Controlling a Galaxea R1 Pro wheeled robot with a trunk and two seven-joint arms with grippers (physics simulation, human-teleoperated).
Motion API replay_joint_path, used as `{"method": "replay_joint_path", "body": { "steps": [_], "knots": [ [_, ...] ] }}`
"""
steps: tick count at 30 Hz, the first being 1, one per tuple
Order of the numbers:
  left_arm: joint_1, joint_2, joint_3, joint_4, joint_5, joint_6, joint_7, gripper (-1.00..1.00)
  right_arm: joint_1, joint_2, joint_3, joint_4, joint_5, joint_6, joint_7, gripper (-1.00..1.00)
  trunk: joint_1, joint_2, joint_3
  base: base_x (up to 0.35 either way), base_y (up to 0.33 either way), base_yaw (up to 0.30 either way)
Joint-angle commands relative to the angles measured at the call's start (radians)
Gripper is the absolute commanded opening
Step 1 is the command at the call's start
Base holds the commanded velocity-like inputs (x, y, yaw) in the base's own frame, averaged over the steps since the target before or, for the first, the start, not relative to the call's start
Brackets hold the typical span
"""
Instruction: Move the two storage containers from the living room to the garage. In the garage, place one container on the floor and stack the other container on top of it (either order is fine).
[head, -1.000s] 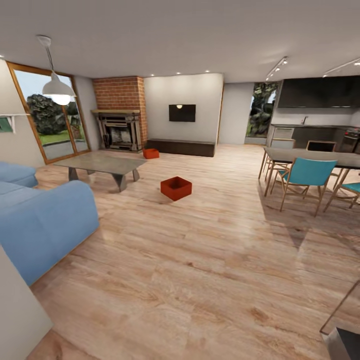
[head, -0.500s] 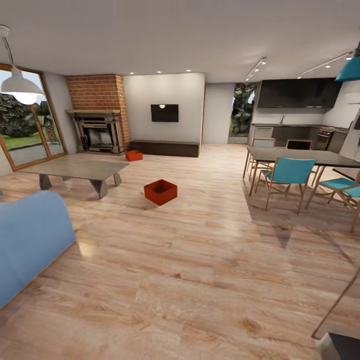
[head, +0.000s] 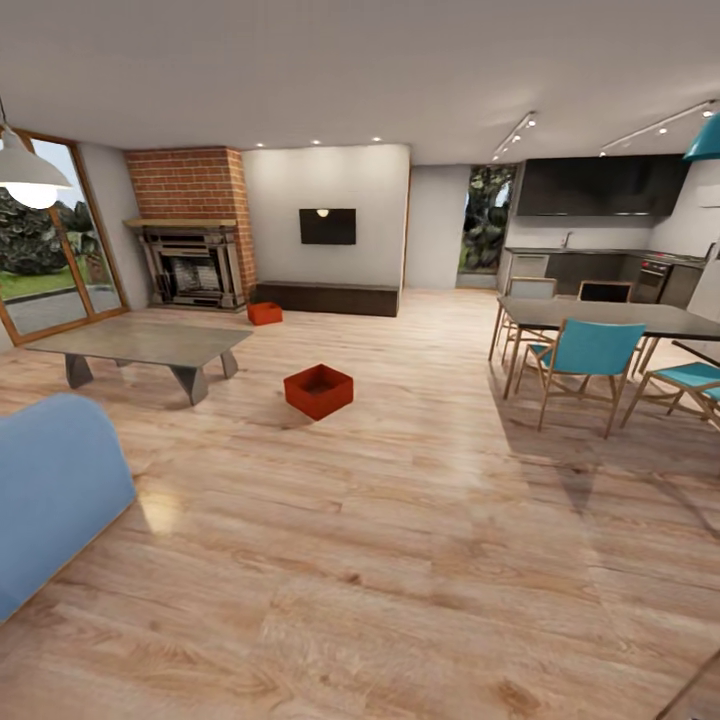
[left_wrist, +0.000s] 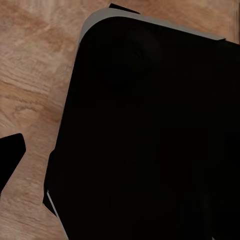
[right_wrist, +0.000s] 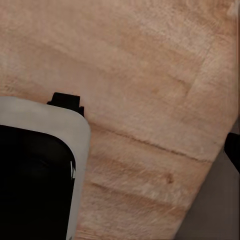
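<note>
where I am: looking across the living room (head: 400, 520) from the head cam, light wood planks everywhere

nearer bin: one of the storage containers (head: 318, 390) sits on the planks out in the open, a bit past the end of the coffee table (head: 140, 345), open side up, turned corner-on to me

farther bin: the second container (head: 265, 313) is way back, on the planks near the brick fireplace (head: 190, 235) and just off the end of the low dark bench (head: 325, 297) under the wall TV (head: 327, 226). The two bins are well apart

other stuff: blue sofa (head: 50, 490) corner close on my left, dining table (head: 610, 318) with teal chairs (head: 585, 350) on the right, dark kitchen (head: 600, 230) behind that, wood-framed glass doors (head: 45, 250) far left

left wrist cam: mostly a big dark rounded body (left_wrist: 150, 135) over wood planks, plus a dark sliver at the edge, can't say what it is

right wrist cam: wood planks, and a grey-edged dark body (right_wrist: 37, 170) in one corner

jaws: honestly can't tell on either side, I can't make out the fingers on either arm, so whether they're spread or closed is anyone's guess
</note>
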Motion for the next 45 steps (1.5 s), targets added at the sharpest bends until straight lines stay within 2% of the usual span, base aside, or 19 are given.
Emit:
{"method": "replay_joint_path", "body": {
  "steps": [1, 45],
  "knots": [
    [0.0, 0.0, 0.002, 0.0, 0.003, -0.002, 0.001, 1.0, -0.001, 0.0, 0.008, 0.003, -0.006, -0.006, -0.001, 1.0, 0.001, 0.0, -0.001, 0.324, 0.0, 0.0],
    [0.0, 0.001, 0.002, 0.0, 0.004, 0.001, 0.001, 1.0, -0.001, 0.002, 0.008, 0.003, -0.006, 0.0, -0.001, 1.0, 0.001, 0.0, -0.001, 0.324, 0.0, 0.0]
  ]
}}
